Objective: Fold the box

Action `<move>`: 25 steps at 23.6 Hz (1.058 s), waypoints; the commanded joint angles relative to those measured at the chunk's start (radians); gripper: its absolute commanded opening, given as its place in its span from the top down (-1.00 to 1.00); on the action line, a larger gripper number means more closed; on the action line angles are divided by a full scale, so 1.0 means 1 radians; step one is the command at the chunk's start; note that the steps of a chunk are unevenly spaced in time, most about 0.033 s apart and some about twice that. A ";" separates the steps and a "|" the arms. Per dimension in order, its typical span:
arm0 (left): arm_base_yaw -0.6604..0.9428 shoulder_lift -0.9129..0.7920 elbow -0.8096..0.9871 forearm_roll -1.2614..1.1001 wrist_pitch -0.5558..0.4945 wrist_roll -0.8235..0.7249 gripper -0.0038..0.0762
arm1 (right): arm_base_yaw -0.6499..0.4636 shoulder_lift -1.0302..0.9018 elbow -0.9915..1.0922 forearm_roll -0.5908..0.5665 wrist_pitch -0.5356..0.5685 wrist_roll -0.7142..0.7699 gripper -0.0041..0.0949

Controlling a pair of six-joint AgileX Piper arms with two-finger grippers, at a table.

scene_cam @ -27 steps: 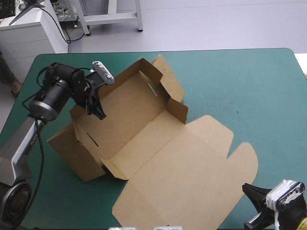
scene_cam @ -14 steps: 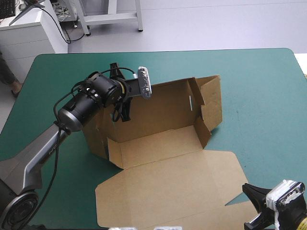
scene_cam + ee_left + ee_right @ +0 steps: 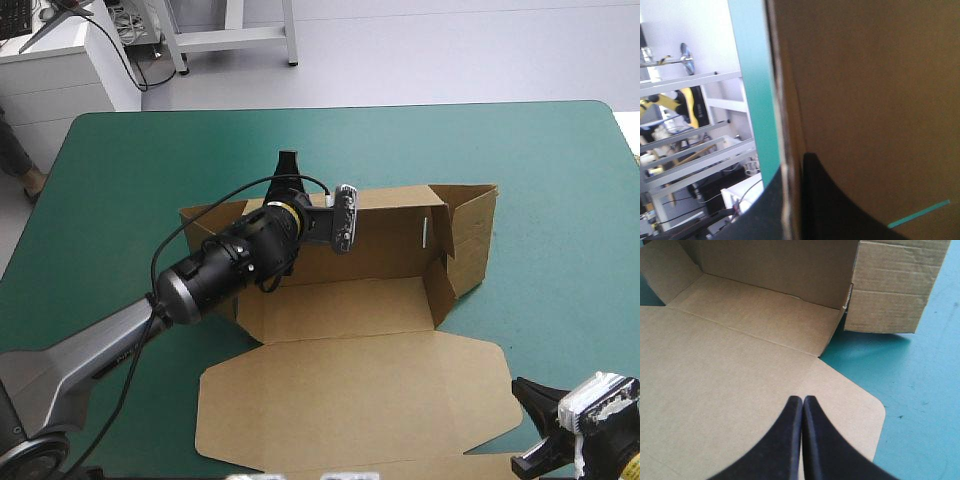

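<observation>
Swung round since the earlier frames, the box (image 3: 340,305) now sits square to the edges of the teal-green table (image 3: 540,180), near its middle, with the left arm reaching farther in. It forms an open brown tray. Its lid (image 3: 360,390) lies flat toward the near edge, the far wall (image 3: 390,240) stands upright, and an end flap (image 3: 470,240) stands at the right end. The left gripper (image 3: 795,165) pinches the far wall's top edge between its black fingers. The right gripper (image 3: 802,399), fingers pressed together, points at the lid's rounded near-right corner.
</observation>
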 commanded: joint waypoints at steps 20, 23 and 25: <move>-0.054 -0.207 0.308 0.232 -0.244 -0.274 0.93 | -0.005 0.018 -0.026 -0.183 -0.086 0.140 0.16; -0.058 -0.207 0.308 0.232 -0.250 -0.324 0.92 | -0.005 0.018 -0.027 -0.201 -0.088 0.208 -0.13; -0.073 -0.207 0.308 0.234 -0.231 -0.354 0.92 | -0.005 0.018 -0.031 -0.241 -0.088 0.316 -0.13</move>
